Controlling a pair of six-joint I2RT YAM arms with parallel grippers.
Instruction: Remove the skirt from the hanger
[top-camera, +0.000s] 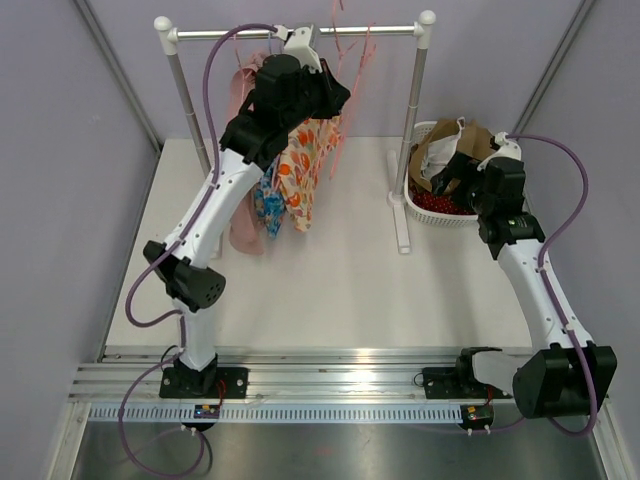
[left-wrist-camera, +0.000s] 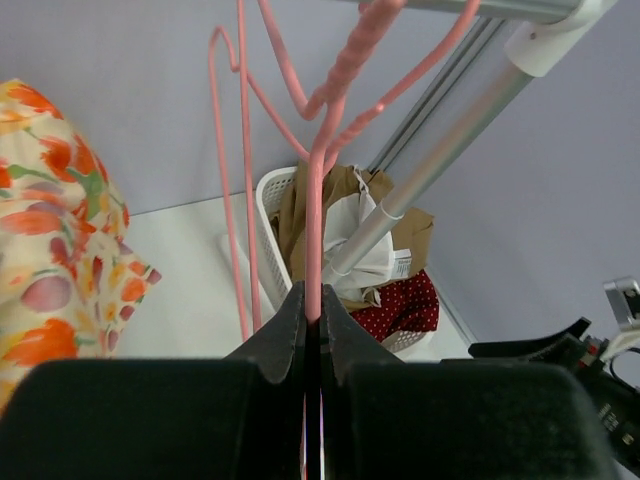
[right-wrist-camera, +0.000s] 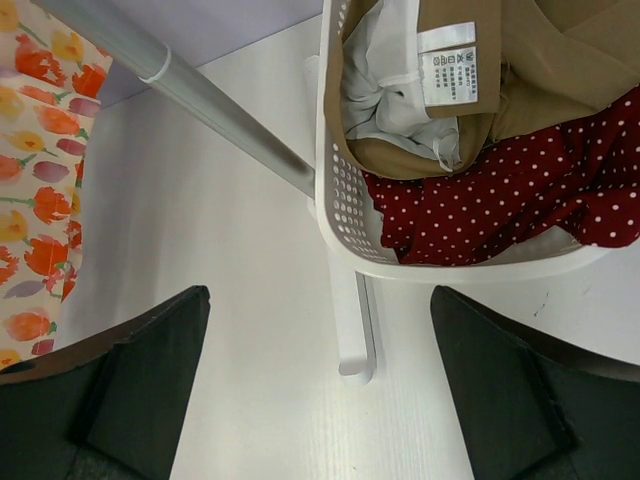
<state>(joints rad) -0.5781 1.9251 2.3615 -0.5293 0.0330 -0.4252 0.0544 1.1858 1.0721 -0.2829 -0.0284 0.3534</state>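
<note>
Plainly, my left pincer (left-wrist-camera: 312, 300) is clenched on the thin pink hanger (left-wrist-camera: 316, 200), which looks bare where I can see it, while my right pincer (right-wrist-camera: 315, 300) hangs released, jaws wide with nothing between them, above the white basket (right-wrist-camera: 335, 190). I take the skirt (right-wrist-camera: 560, 60) to be the tan cloth lying in that basket, though I cannot be sure; a floral garment (left-wrist-camera: 50, 250) hangs from the rail (top-camera: 300, 32). The danger, as I judge it, is in the wire: it is slim, smooth and springy, and a careless tug could slip it through my pads or snag its hook on the neighbouring pink hangers (left-wrist-camera: 240, 150) crowding the same rail. The basket is light, perforated plastic, so a low pass by my right pincer could nudge it or catch a fold and drag cloth over the rim. The tan fabric is soft and crumpled, with a white lining and a sewn care label; under it lies a limp red cloth (right-wrist-camera: 500, 200) with white dots. The rack post (right-wrist-camera: 200, 100) is a smooth grey tube.
</note>
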